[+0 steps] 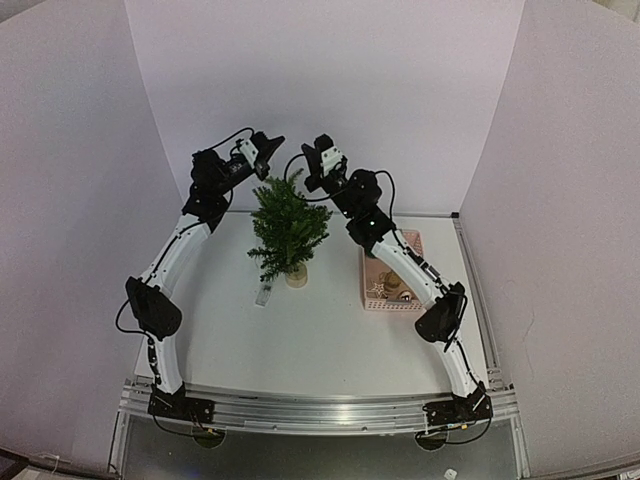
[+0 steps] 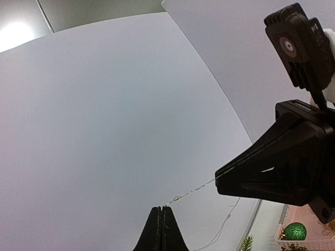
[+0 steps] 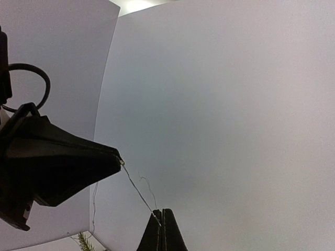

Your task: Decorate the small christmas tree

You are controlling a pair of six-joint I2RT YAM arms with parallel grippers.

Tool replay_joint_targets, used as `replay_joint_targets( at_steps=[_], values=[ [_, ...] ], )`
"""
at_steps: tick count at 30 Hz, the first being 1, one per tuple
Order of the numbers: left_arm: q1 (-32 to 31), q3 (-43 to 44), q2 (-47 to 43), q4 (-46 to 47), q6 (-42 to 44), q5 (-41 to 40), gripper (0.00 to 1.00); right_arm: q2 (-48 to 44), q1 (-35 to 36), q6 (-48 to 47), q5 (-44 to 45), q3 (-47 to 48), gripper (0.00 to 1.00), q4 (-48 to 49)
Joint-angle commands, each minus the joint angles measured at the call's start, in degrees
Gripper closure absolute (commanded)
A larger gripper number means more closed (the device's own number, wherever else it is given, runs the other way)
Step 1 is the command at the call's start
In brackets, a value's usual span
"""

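The small christmas tree (image 1: 289, 226) stands upright on its pale round base (image 1: 296, 276) at the back middle of the table. Both grippers hang high above its top, tips close together. My left gripper (image 2: 162, 208) is shut on a thin silvery wire string (image 2: 193, 189), which runs taut to my right gripper (image 3: 162, 212), also shut on it. More of that wire (image 3: 138, 192) dangles down in loose strands. In the top view the left gripper (image 1: 270, 145) is left of the treetop and the right gripper (image 1: 318, 150) is right of it.
A pink basket (image 1: 400, 243) lies right of the tree under the right arm, with a green bauble (image 2: 295, 231) and small ornaments inside. A small pale piece (image 1: 264, 293) lies on the table left of the tree base. White walls close in on three sides.
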Motion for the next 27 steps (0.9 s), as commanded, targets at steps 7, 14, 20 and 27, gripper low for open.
replay_joint_targets(
  at_steps=[7,14,20,27],
  values=[
    [3.74,10.55,8.45,-0.65,2.39,-6.14,1.0,-5.21,-3.49,-1.14,9.98,-7.79,1.0,-0.11],
    [3.9,11.84,8.75,-5.85,2.06,0.86,0.81,-11.76,-5.2,0.11,12.08,-16.9,1.0,-2.46],
    [3.91,8.51,5.72,-6.58,0.72,4.38,0.5,-14.94,-7.2,2.3,12.86,-18.62,1.0,-9.36],
    [4.05,3.59,0.6,-7.08,-0.86,6.07,0.37,-19.75,-8.73,3.84,10.09,-22.45,1.0,-23.15]
  ],
)
